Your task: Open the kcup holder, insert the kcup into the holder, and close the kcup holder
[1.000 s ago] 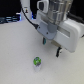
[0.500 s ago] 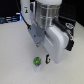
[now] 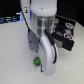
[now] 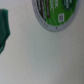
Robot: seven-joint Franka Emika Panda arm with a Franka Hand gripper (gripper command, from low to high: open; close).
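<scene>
The kcup (image 3: pixel 36 61) is a tiny green pod on the white table, just left of the arm's lower end in the exterior view. In the wrist view the kcup (image 4: pixel 52 12) shows as a round green top with a pale rim, blurred and cut by the frame edge. The kcup holder (image 3: pixel 66 31) is a black box at the exterior view's right, partly hidden behind the arm. My gripper (image 3: pixel 33 52) hangs right above the pod, and its fingers are partly hidden by the arm's body. One finger most likely shows in the wrist view.
A blurred dark green shape (image 4: pixel 4 29) lies at the wrist view's edge; it is most likely one of my gripper's fingers. Dark objects (image 3: pixel 10 20) sit at the back on the exterior view's left. The white table (image 3: pixel 12 60) carries it all.
The arm has come forward and down, so it fills more of the exterior view and now stands over the kcup. The kcup and the black box have not moved.
</scene>
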